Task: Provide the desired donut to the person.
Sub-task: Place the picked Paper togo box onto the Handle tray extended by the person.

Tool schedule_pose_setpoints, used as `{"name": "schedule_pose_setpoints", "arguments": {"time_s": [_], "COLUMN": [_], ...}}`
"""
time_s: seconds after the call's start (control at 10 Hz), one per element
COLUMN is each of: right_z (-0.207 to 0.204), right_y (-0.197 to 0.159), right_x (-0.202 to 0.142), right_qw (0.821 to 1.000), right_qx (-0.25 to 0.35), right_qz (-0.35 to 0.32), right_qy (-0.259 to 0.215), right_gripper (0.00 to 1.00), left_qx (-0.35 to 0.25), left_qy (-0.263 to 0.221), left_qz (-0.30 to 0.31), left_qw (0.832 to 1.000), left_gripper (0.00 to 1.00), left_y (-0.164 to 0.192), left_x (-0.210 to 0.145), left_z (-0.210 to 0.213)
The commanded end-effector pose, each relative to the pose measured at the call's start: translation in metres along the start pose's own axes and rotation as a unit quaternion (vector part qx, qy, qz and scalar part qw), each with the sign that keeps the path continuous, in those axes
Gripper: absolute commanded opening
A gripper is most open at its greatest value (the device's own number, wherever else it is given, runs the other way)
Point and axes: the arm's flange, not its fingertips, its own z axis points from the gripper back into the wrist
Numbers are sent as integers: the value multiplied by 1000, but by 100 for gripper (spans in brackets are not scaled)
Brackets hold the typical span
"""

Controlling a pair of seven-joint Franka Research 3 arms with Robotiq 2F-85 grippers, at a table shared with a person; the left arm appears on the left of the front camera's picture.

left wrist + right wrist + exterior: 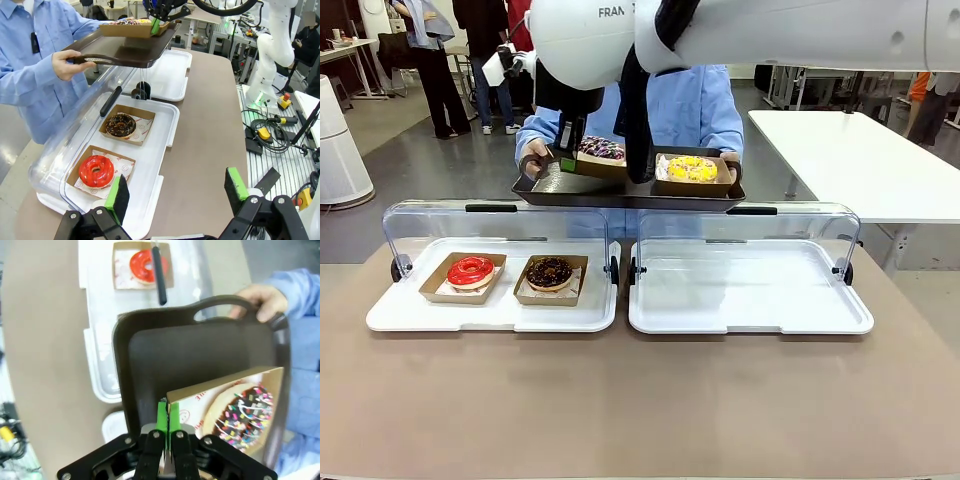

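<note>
The person [685,105], in a light blue shirt, holds a dark serving tray [620,190] over the far side of the table. On it sit a yellow donut [692,168] and a chocolate sprinkle donut [602,149], each in a cardboard box. My right gripper [568,160] reaches across the middle and is shut on the near edge of the sprinkle donut's box [190,400]. The sprinkle donut [245,412] lies right of the shut green pads [161,415]. My left gripper [177,200] hangs open above the table's left end, holding nothing.
A white tray [490,315] with a raised clear lid holds a red donut [470,270] and a chocolate donut [549,272]. Beside it is a second white tray [750,315], bare. The person's hand [260,300] grips the dark tray's handle.
</note>
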Motion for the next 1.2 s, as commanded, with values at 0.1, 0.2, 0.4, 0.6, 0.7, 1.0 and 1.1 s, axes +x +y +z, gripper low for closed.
{"name": "schedule_pose_setpoints", "arguments": {"time_s": [0.1,0.2,0.4,0.6,0.7,1.0,1.1], "right_z": [0,4,12,10,6,-9,-13], "right_y": [-13,-20,-33,-41,-45,-51,-51], "right_x": [17,22,34,37,35,26,25], "right_qw": [998,998,997,997,997,995,994], "right_qx": [31,38,50,54,58,77,84], "right_qz": [25,23,23,20,18,15,19], "right_qy": [40,50,54,57,57,60,61], "right_gripper": [1,1,1,1,1,1,1], "left_qx": [0,0,0,0,0,0,0], "left_qy": [-10,-10,-10,-10,-10,-10,-10], "left_qz": [-11,-11,-11,-11,-11,-11,-11], "left_qw": [1000,1000,1000,1000,1000,1000,1000], "left_gripper": [100,100,100,100,100,100,100], "left_y": [-1,-1,-1,-1,-1,-1,-1], "left_x": [-1,-1,-1,-1,-1,-1,-1], "left_z": [1,1,1,1,1,1,1]}}
